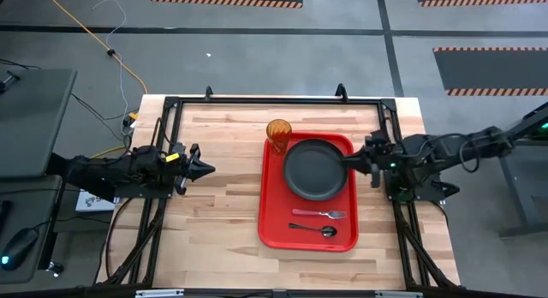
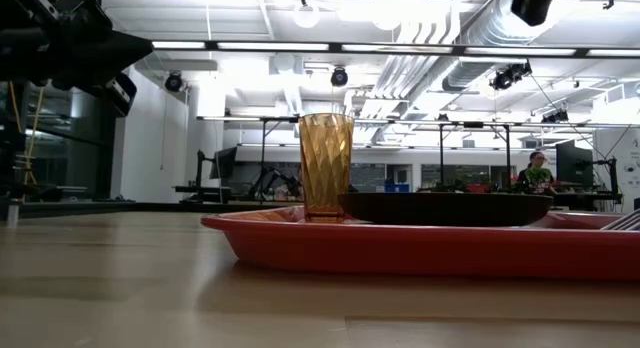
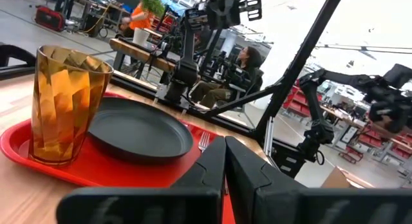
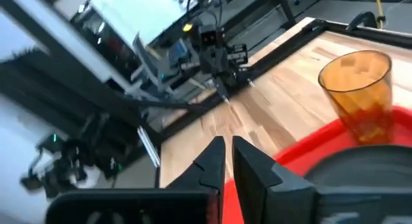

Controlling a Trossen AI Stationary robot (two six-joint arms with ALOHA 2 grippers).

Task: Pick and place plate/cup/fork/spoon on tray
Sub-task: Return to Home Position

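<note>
Plate (image 1: 315,168) on tray (image 1: 272,234), right end effector (image 1: 348,161) by plate's rim

A robotics lab: exposed ceiling ducts (image 2: 432,28), rows of workbenches (image 3: 135,49), hazard-striped floor mats (image 1: 488,71).

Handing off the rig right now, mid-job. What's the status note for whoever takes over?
Left gripper: shut, empty, over the table left of the tray.
Right gripper: shut, empty, at the tray's right edge by the plate.
On the tray: plate, upright cup, fork, spoon beside it.
Done: all four placed.
Left: bring the right arm home.
</note>
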